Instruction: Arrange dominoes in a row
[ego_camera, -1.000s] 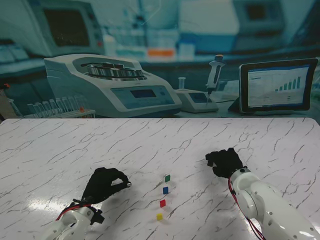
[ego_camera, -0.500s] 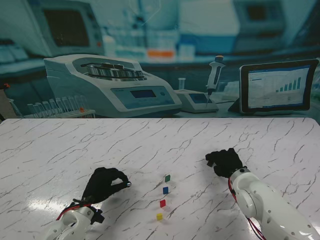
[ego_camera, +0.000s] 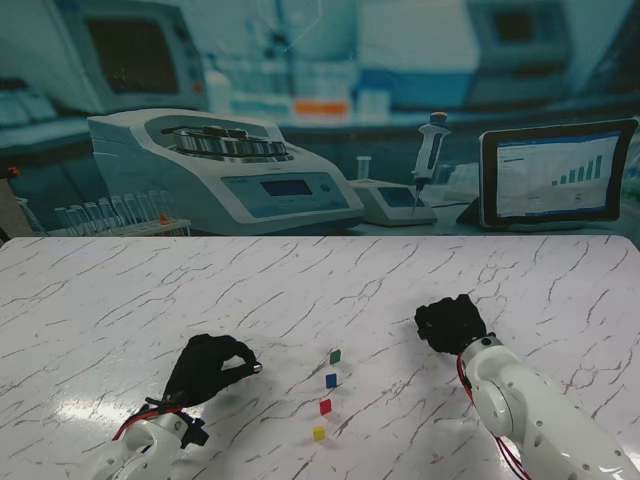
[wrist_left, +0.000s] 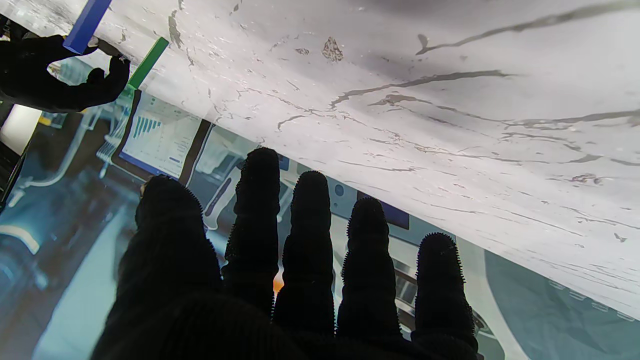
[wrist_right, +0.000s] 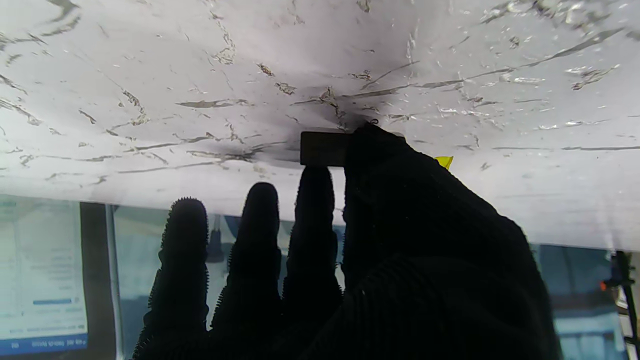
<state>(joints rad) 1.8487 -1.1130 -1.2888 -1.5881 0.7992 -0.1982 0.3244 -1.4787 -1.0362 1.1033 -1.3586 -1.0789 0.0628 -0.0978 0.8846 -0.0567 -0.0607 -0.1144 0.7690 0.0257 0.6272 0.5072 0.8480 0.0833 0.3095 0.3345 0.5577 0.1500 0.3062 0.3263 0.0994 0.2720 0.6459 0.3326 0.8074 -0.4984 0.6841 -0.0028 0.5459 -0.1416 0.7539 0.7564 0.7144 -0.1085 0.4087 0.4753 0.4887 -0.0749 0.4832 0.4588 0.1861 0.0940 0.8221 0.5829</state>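
Standing in a short line on the white marble-patterned table top (ego_camera: 120, 290) are four small coloured dominoes: green domino (ego_camera: 335, 355) farthest away, then blue domino (ego_camera: 331, 380), red domino (ego_camera: 325, 406) and yellow domino (ego_camera: 319, 433) nearest, each a bit apart from the next. Off to the right, a small dark flat domino (wrist_right: 324, 148) is being pinched at one end between thumb and fingertip of the black-gloved right hand (ego_camera: 450, 323), right down at the table surface, so that hand counts as closed on it. Nothing seems to be held by the black-gloved left hand (ego_camera: 207, 367); in its wrist view the fingers (wrist_left: 310, 235) are extended side by side, though in the stand view it looks curled, so its state honestly can't be called. These tiles are probably stiff, very light and easily toppled, so narrow edges should be gripped gently and neighbours shouldn't be brushed.
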